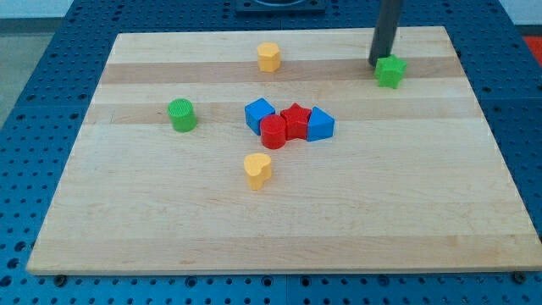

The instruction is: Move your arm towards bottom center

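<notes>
My tip [378, 62] is resting near the board's [423, 220] top right corner, just beside the green star block [390, 71]. A yellow block [269, 57] is sitting by the top edge, a green cylinder [181, 114] is lying toward the left edge, and mid-board a blue cube [259, 113], red cylinder [273, 132], red star block [295, 120] and blue block [320, 124] are clustering, a second yellow block [257, 169] sitting below them.

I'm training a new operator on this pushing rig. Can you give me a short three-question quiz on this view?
1. True or false: my tip is beside the green star.
2. How many blocks form the touching cluster at the board centre? A) two B) four C) six
3. Fill in: the block nearest the view's bottom is the ____ heart.

Key:
1. True; the tip sits at the star's upper left, near the view's top right.
2. B: blue cube, red cylinder, red star, blue prism.
3. Yellow.
</notes>
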`<action>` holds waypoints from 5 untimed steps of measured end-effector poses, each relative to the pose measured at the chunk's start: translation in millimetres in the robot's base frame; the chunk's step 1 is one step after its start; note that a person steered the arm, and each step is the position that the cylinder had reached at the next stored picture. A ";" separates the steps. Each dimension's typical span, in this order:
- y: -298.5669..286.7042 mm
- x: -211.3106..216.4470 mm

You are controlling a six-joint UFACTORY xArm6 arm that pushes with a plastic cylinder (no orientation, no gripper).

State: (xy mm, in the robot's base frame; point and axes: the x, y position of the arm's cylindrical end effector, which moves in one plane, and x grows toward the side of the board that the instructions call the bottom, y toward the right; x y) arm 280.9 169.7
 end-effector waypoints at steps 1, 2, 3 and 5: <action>0.0 0.0; 0.2 12.4; 14.3 34.2; 33.7 47.7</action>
State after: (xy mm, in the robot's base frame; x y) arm 328.6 203.4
